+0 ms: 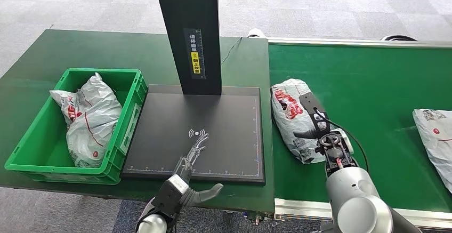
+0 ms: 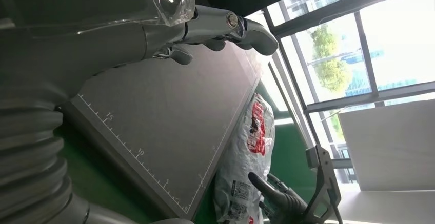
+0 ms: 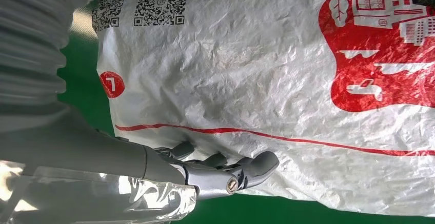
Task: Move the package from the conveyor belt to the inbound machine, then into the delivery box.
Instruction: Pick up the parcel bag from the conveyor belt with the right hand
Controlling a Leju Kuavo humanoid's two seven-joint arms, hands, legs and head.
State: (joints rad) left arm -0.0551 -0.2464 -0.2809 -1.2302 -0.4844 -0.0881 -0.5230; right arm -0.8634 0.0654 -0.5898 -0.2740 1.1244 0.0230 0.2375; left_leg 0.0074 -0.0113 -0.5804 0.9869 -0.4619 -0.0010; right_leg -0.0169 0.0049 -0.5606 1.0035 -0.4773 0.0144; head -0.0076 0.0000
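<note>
Package (image 1: 292, 118) you're after is lying on the green conveyor belt (image 1: 384, 83), right near the belt's left edge, just beside the inbound machine (image 1: 213, 131). It's a white plastic mailer bag with red print and QR codes, kinda crumpled. Your right hand (image 1: 314, 117) is sitting over the top of it, and in the right wrist view the fingers (image 3: 220, 170) are lying against the bag's side, touching the plastic, thumb slightly curled. Honestly it's not actually gripping the bag, just resting on it.

Your left hand (image 1: 189, 177) is hovering over the front edge of the machine's dark flat platform, fingers spread apart and holding nothing, thumb sticking out to the side. The left wrist view is showing the ruler marks along the platform edge, with the package lying past it.

The machine's black upright column (image 1: 187, 33) is standing at the back of the platform with a yellow label on it. Off to the left, the green delivery box (image 1: 125, 131) is sitting on the table touching the platform's side, and it's holding white bags (image 1: 88, 118). Another white package (image 1: 434, 137) is lying farther right on the belt, well apart from yours.
</note>
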